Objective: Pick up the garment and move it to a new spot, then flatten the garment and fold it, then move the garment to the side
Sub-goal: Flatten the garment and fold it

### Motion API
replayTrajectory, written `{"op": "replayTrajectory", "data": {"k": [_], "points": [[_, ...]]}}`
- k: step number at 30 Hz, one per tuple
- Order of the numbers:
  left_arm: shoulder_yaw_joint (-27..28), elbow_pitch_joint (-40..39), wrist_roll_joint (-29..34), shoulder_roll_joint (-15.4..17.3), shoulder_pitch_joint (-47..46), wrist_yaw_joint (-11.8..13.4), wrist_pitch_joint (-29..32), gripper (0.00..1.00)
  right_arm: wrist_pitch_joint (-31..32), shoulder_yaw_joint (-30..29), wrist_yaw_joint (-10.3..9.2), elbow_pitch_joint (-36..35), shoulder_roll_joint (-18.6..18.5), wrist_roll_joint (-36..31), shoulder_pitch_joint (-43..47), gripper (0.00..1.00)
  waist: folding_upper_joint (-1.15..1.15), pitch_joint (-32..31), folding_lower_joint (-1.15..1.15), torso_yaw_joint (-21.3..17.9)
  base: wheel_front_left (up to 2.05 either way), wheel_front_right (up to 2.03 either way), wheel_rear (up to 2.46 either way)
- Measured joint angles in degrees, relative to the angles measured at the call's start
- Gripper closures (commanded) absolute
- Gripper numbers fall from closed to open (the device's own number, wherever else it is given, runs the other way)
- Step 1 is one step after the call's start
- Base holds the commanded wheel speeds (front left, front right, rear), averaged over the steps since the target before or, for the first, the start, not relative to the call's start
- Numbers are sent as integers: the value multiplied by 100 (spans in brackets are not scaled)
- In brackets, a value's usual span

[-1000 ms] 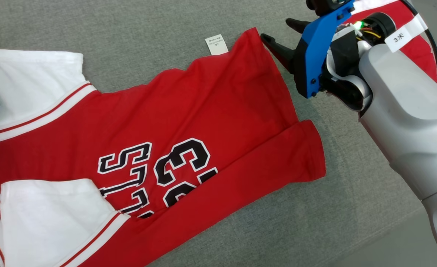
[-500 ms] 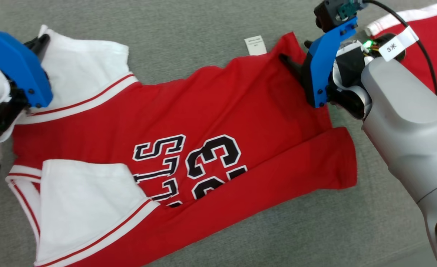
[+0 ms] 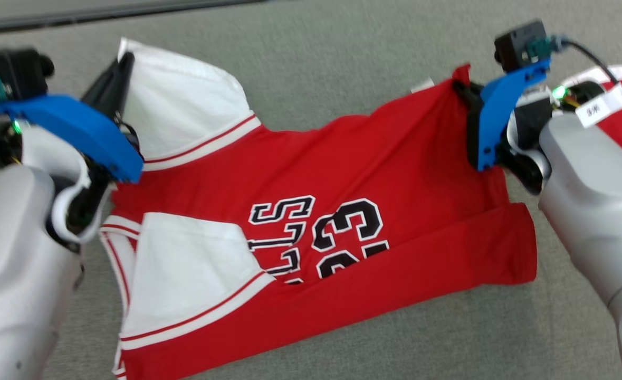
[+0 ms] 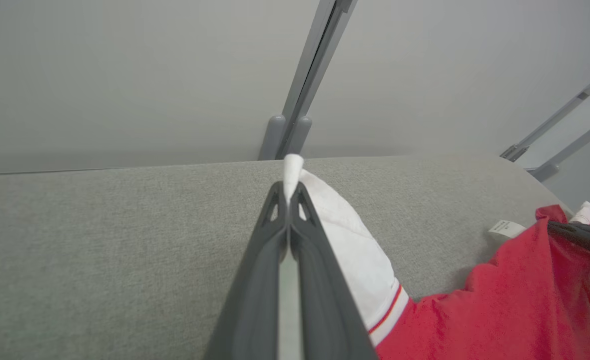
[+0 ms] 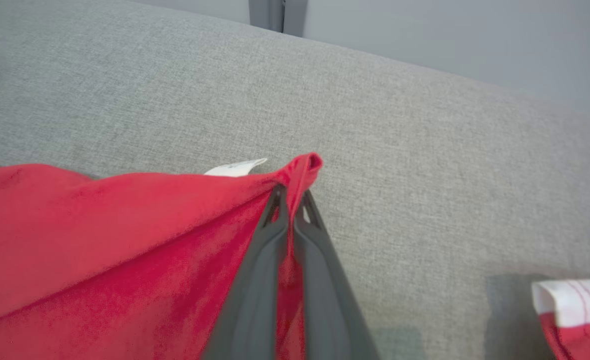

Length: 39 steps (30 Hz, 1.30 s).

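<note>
Both claws pinched on the jersey, fold part made.

The cushion (image 3: 342, 58) lies under both claws, and the jersey (image 3: 374, 169) is stretched between them with its near edge and one sleeve already turned in. My left claw (image 4: 287, 187) is clamped on the white sleeve (image 4: 355, 245). My right claw (image 5: 290, 192) is clamped on the red corner (image 5: 302, 165), with a label (image 5: 234, 168) just beside its tips. I judge the flattening done. This far-side fold, the cross fold and the move aside remain.

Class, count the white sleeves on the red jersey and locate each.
2. The far sleeve, at left, is pinched in the left hand; the near sleeve lies folded onto the jersey, closer to the robot.
</note>
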Motion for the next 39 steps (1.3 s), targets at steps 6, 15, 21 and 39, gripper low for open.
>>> {"op": "replayTrajectory", "data": {"k": [6,15,21,39], "points": [[89,-371,-123,-298,999,-155,-1318,100,-528,15,-1,-88,-221,296,709,100,0,-665,-1,293,0,0,0],[-278,-1362,-269,-476,2731,-224,-2078,100,-945,264,-1,-322,-804,538,1785,100,0,-1343,-1,842,0,0,0],[-472,-1842,-393,-368,3565,-67,-1961,100,-993,491,-1,-321,-1211,411,2173,100,0,-1464,-1,1107,0,0,0],[-703,-2129,285,5,4109,569,-2101,0,-1143,-308,-2,-792,-1808,1011,2753,0,0,-1584,0,1219,0,0,0]]}}
